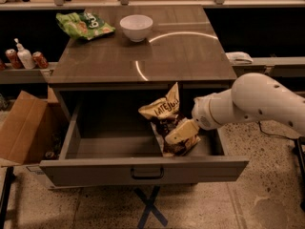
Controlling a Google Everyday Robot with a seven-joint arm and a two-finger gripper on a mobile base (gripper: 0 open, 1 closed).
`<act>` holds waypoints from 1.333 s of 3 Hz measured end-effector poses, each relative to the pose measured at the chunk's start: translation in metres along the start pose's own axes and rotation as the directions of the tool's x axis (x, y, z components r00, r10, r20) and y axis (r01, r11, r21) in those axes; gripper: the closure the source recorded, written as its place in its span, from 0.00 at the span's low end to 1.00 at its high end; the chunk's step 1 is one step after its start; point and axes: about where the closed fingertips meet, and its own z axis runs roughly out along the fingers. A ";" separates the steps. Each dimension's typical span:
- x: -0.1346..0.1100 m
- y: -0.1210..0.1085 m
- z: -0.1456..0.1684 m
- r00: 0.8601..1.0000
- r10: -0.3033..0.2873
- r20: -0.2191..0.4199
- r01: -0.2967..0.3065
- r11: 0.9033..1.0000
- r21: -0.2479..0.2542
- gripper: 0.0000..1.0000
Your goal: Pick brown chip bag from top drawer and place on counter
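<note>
The brown chip bag [165, 118] stands tilted in the right half of the open top drawer [143, 170], tan top up, dark brown lower half down. My gripper [180, 132] reaches in from the right on a white arm [257, 104] and lies against the bag's lower right side. The glossy grey-brown counter [181, 56] is above the drawer.
A green chip bag [84, 25] and a white bowl [136, 27] sit at the back of the counter. Cans and a bottle [24, 58] stand on the left side shelf. A cardboard box [21, 130] stands left of the drawer. A white object [239, 57] lies on the right ledge.
</note>
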 end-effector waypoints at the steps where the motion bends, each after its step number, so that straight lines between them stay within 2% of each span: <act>1: -0.013 0.007 0.030 0.999 0.003 0.039 0.000 0.998 -0.060 0.02; 2: -0.017 0.012 0.045 0.998 0.010 0.061 -0.005 0.996 -0.089 0.25; 3: -0.016 0.010 0.032 0.995 0.017 0.094 -0.010 0.997 -0.072 0.49; 4: -0.013 0.010 -0.001 0.989 0.021 0.144 -0.015 0.999 -0.039 0.72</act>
